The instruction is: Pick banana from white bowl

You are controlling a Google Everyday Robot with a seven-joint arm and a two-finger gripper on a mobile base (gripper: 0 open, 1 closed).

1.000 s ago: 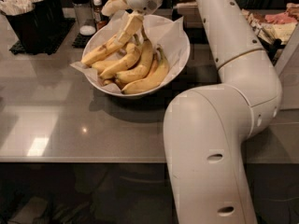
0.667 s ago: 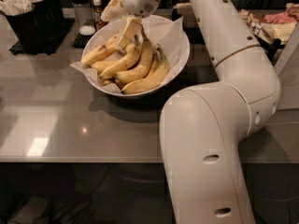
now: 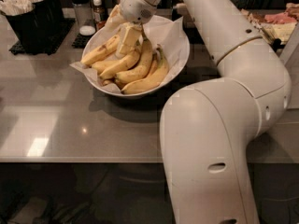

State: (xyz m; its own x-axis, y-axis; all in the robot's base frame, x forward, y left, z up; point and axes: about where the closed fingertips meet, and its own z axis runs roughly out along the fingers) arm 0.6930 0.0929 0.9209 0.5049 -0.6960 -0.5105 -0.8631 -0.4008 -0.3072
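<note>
On grey glossy counter (image 3: 56, 125), pincer (image 3: 125, 45) sits in white bowl (image 3: 105, 87), grip unclear

No writing, brand, number or sign can be read anywhere. The jaws are down among the bananas (image 3: 140, 73) in the bowl (image 3: 180, 62), and no lettering shows on them. The arm (image 3: 233, 45) right of the jaws is plain white, as is the bowl rim under them. The bottles (image 3: 80, 8) and the black holder (image 3: 35, 20), left of the jaws, are too small to tell any print. The counter (image 3: 70, 125) bears no marks.
</note>
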